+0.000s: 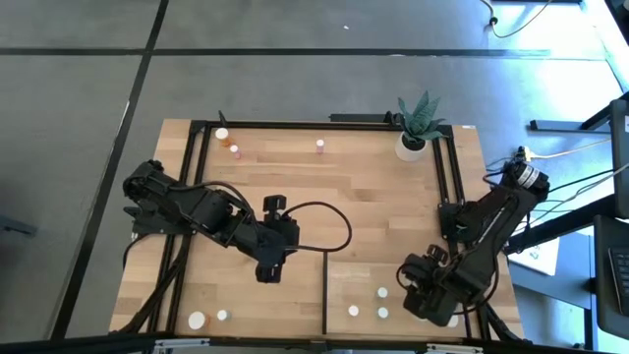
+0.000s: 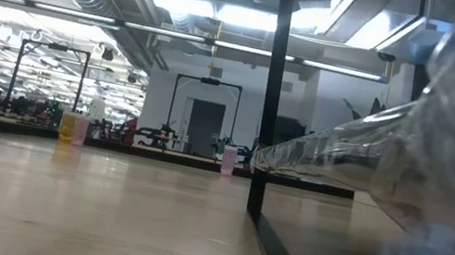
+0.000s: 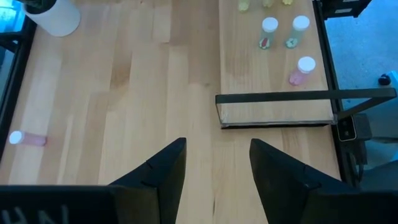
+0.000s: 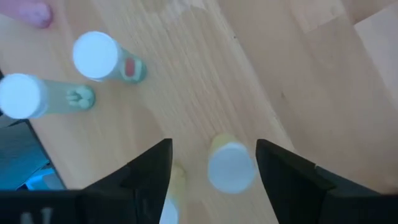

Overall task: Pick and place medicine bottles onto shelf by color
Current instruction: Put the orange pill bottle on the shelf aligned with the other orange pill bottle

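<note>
My right gripper (image 4: 212,149) hangs open over the shelf (image 1: 344,270), a light-wood panel at the table's near right. A yellow bottle with a white cap (image 4: 230,167) stands upright on the shelf below its fingertips. Two white-capped bottles (image 4: 96,56) (image 4: 22,96) and a pink one (image 4: 34,12) stand close by on the shelf. My left gripper (image 3: 217,143) is open and empty, hovering above bare table left of the shelf (image 3: 273,62). On the table, a pink bottle (image 3: 28,138) stands upright.
A potted plant (image 1: 413,143) stands at the far right. Bottles (image 1: 222,134) (image 1: 234,149) stand at the far left and a pink one (image 1: 320,146) at the far middle. Two more (image 1: 198,320) (image 1: 222,315) stand near the front left. The shelf's dark upright edge (image 3: 273,98) faces the left gripper.
</note>
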Tool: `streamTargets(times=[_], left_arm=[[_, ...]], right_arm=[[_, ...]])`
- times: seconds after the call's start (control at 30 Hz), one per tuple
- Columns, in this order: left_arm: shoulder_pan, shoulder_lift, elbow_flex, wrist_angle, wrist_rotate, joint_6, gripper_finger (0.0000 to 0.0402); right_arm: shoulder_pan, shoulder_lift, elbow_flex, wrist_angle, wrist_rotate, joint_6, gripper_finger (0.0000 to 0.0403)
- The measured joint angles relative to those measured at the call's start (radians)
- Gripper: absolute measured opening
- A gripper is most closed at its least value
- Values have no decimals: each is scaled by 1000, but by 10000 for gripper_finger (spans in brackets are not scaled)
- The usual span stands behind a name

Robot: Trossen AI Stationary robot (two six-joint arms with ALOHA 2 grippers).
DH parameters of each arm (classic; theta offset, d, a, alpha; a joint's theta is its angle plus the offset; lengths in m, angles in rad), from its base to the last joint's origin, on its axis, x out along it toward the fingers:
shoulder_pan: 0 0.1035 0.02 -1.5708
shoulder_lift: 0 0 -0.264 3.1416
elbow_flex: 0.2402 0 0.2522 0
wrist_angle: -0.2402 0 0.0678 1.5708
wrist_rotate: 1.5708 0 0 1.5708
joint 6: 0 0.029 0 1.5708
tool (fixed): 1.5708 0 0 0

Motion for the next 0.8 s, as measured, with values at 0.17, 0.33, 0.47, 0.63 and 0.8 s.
streamTargets(times=[0.17, 0.33, 0.47, 0.63, 0.8], left_arm=[[0, 0, 0, -60, 0, -51, 170], [-22, 0, 0, -124, -6, -143, 170], [-59, 0, 0, -166, -7, -214, 170], [-128, 0, 0, -226, -7, -350, 170], [-223, 0, 0, -242, 17, -425, 170]], right_arm=[[0, 0, 62, -78, 8, 0, 234], [2, 0, 125, -150, 69, -3, 234], [2, 0, 166, -160, 151, -67, 234], [2, 0, 222, -158, 235, -158, 234], [1, 0, 268, -139, 319, -265, 234]])
